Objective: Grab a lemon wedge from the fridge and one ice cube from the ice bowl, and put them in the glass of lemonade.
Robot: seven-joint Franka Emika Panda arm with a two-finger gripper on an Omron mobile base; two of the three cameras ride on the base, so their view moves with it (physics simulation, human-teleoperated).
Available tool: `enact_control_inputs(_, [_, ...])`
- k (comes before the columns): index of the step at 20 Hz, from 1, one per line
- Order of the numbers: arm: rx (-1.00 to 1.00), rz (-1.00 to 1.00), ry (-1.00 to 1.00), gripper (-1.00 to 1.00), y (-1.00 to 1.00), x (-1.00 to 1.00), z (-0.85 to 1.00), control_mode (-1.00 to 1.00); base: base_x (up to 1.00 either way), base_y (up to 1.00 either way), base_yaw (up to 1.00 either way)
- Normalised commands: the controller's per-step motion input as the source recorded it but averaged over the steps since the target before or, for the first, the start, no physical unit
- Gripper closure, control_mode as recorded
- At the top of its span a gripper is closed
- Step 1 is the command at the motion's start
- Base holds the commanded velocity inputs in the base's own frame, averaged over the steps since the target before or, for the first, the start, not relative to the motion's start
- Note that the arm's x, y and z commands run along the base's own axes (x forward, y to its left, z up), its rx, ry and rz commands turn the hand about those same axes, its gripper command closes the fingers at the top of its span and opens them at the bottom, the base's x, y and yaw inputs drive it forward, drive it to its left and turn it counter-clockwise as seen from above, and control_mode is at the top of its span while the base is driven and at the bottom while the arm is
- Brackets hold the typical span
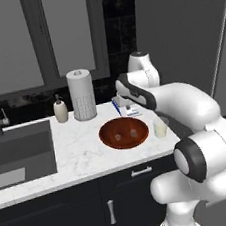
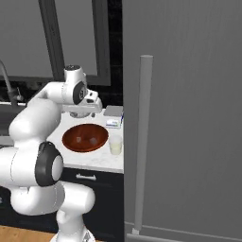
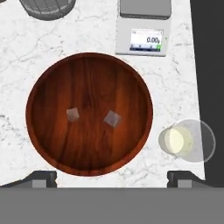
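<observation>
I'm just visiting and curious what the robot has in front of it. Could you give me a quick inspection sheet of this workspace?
Surface: white marble counter, sink at its far end.
Job's things: ice bowl holding two ice cubes; glass of lemonade beside it; fridge door shut.
Clutter: kitchen scale, paper-towel roll, soap bottle.
Claw: open, above the bowl, holding nothing.
Cables: nothing seen.
Surroundings: dark cabinets, window.

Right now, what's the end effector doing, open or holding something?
End effector: open, holding nothing, above the ice bowl.
</observation>
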Motion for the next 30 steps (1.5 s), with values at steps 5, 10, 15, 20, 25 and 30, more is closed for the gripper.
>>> enact_control_inputs(5, [-0.01, -0.03, 0.09, -1.00, 0.02, 0.33, -0.92, -1.00, 0.00, 0.00, 0.00])
enact_control_inputs(10, [0.00, -0.30, 0.05, -1.00, 0.25, 0.31, -0.57, -1.00, 0.00, 0.00, 0.00])
enact_control_inputs(15, [-0.02, -0.37, 0.00, -1.00, 0.01, 0.14, -0.59, -1.00, 0.00, 0.00, 0.00])
enact_control_inputs(20, [-0.02, -0.10, 0.01, -1.00, -0.03, 0.03, -0.22, -1.00, 0.00, 0.00, 0.00])
enact_control_inputs(25, [0.00, 0.00, 0.09, -1.00, 0.00, 0.18, -0.41, -1.00, 0.00, 0.00, 0.00])
enact_control_inputs(30, [0.00, 0.00, 0.06, -1.00, 0.00, 0.28, -0.26, -1.00, 0.00, 0.00, 0.00])
